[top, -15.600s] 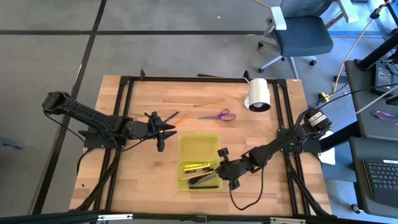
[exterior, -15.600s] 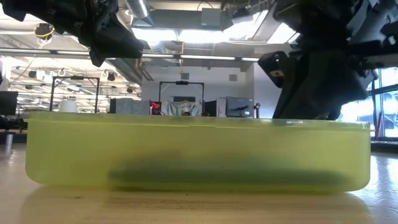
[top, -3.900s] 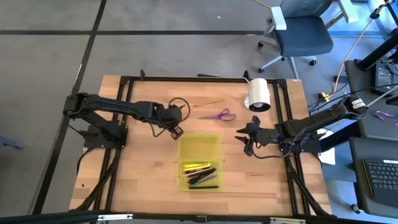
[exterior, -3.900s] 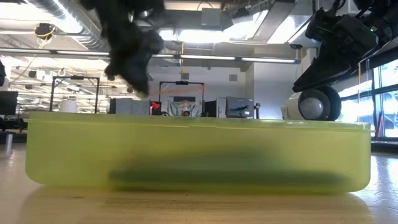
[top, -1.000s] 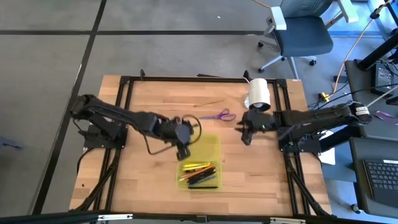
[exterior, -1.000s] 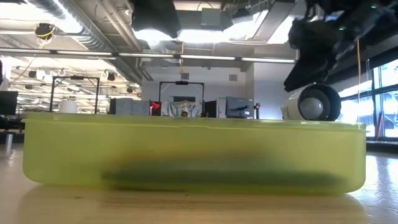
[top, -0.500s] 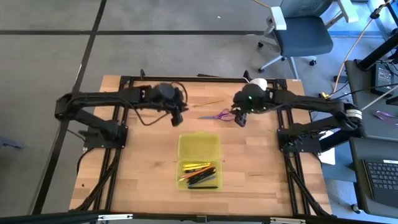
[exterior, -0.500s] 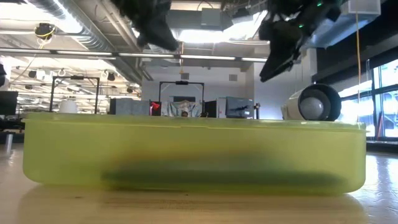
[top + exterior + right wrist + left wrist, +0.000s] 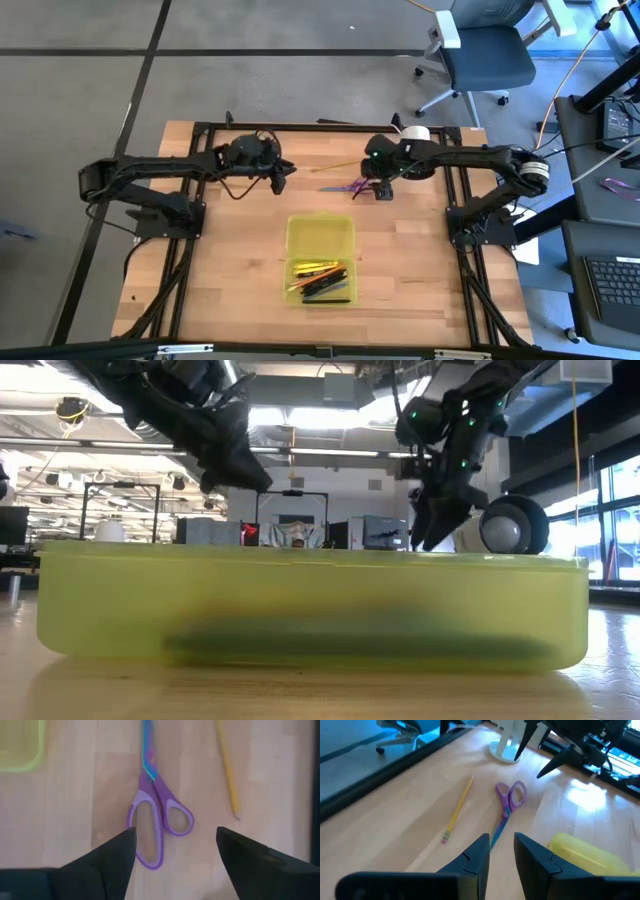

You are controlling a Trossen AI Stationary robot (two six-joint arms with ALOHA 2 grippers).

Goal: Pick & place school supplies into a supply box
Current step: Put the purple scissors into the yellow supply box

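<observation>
The left claw (image 9: 288,171) hangs over the far part of the table (image 9: 230,260), left of centre, its two fingers (image 9: 475,860) a narrow gap apart and gripping nothing. Just to its right, on the bare wood, lies a yellow pencil (image 9: 340,165), and beside that the purple-handled scissors (image 9: 352,185), blades closed. The right claw (image 9: 381,190) stands directly over the scissors' handles (image 9: 157,827), its fingers (image 9: 112,855) spread wide on either side of the loops; whether they touch the handles is hard to tell from here, though nothing looks gripped. Behind that arm a white desk lamp stands near the table's far edge. Nearer the front, about mid-table, the yellow-green supply box (image 9: 320,240) lies open, and its front half holds a small heap of pens and pencils (image 9: 320,280) in yellow, orange and black.
</observation>
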